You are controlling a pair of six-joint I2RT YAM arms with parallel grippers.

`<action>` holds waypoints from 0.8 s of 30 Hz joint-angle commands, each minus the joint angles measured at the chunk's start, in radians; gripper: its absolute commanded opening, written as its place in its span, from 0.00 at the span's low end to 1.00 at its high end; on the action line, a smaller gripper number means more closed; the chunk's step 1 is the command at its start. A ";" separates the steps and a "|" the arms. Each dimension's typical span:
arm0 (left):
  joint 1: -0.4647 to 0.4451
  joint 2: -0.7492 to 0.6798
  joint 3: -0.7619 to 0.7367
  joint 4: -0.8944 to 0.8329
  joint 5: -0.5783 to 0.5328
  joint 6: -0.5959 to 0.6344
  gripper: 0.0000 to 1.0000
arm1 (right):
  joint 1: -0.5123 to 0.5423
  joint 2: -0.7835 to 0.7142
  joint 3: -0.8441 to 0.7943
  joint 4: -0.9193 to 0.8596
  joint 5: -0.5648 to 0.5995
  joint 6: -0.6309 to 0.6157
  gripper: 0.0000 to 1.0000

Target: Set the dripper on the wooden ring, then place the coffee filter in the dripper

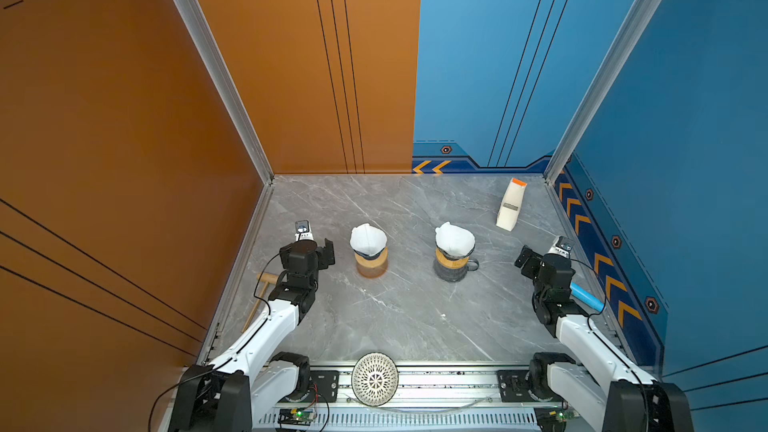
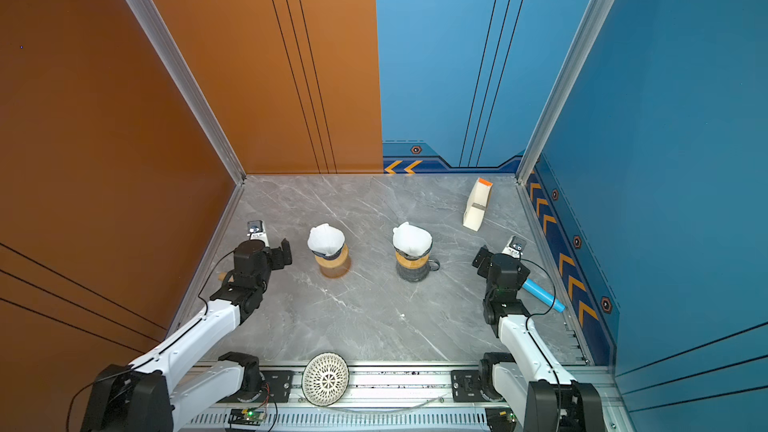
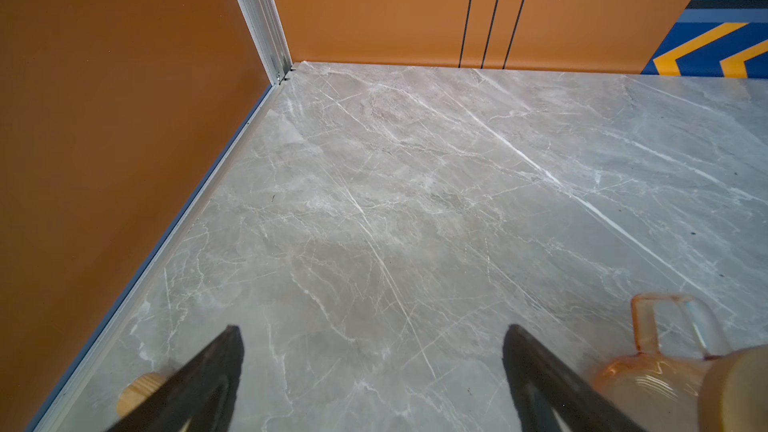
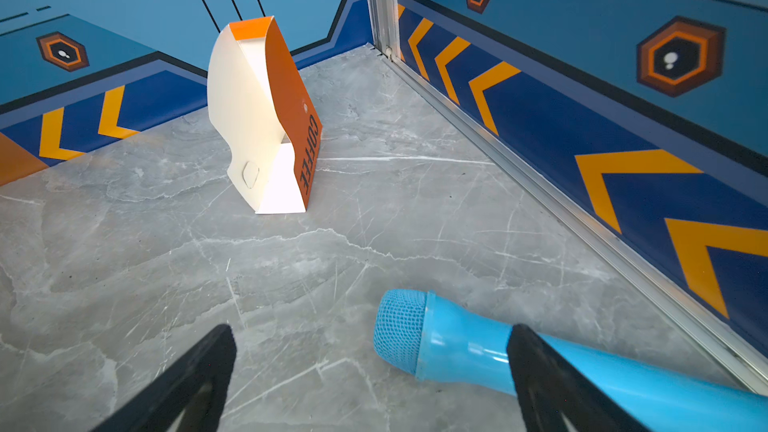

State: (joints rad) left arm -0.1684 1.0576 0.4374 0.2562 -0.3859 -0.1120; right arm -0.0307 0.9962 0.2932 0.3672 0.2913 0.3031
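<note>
Two drippers stand mid-table in both top views. The left dripper [image 1: 371, 260] has a wooden collar over an amber glass cup, and a white coffee filter [image 1: 368, 238] sits in its top. The right dripper [image 1: 453, 263] tops a dark glass cup and holds another white filter [image 1: 454, 239]. My left gripper [image 1: 309, 245] hangs open just left of the amber cup [image 3: 648, 376], with nothing between its fingers. My right gripper [image 1: 544, 257] is open and empty, well to the right of the dark cup. In the wrist views the left gripper [image 3: 372, 332] shows only bare table between its fingers, and the right gripper shows the blue microphone's head on the table between its fingers.
An orange and white coffee filter box [image 4: 257, 118] stands at the back right. A blue toy microphone [image 4: 457, 342] lies by the right wall, beside my right gripper. A wooden mallet [image 1: 266, 280] lies along the left wall. A white lattice bowl [image 1: 375, 378] rests on the front rail.
</note>
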 commanded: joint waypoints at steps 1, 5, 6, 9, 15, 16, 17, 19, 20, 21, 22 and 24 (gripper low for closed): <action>0.004 0.042 -0.036 0.171 -0.024 0.045 0.98 | 0.017 0.067 -0.030 0.225 -0.007 -0.040 1.00; 0.006 0.117 -0.051 0.228 -0.029 0.050 0.98 | 0.045 0.190 -0.040 0.368 -0.001 -0.114 1.00; 0.007 0.135 -0.055 0.248 -0.027 0.052 0.98 | 0.054 0.219 -0.042 0.397 -0.005 -0.132 1.00; 0.008 0.178 -0.064 0.299 -0.015 0.055 0.98 | 0.068 0.292 -0.038 0.497 -0.032 -0.168 1.00; 0.013 0.260 -0.094 0.449 0.004 0.057 0.98 | 0.081 0.454 -0.033 0.672 -0.047 -0.225 1.00; 0.013 0.269 -0.090 0.456 0.006 0.063 0.98 | 0.082 0.488 -0.040 0.718 -0.055 -0.229 1.00; 0.014 0.274 -0.084 0.454 0.025 0.078 0.98 | 0.081 0.528 -0.045 0.760 -0.061 -0.231 1.00; 0.016 0.284 -0.077 0.454 0.054 0.104 0.98 | 0.088 0.573 -0.051 0.827 -0.063 -0.245 1.00; 0.020 0.287 -0.074 0.454 0.069 0.112 0.98 | 0.089 0.552 -0.040 0.772 -0.056 -0.242 1.00; 0.026 0.289 -0.072 0.454 0.083 0.113 0.98 | 0.089 0.536 -0.022 0.714 -0.043 -0.237 1.00; 0.033 0.291 -0.070 0.454 0.091 0.114 0.98 | 0.089 0.538 -0.010 0.694 -0.039 -0.234 1.00; 0.038 0.295 -0.068 0.458 0.090 0.125 0.98 | 0.089 0.557 0.020 0.666 -0.032 -0.236 1.00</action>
State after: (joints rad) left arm -0.1436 1.3418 0.3584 0.6792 -0.3340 -0.0219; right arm 0.0528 1.5509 0.2726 1.0321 0.2443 0.0841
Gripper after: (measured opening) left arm 0.978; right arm 0.999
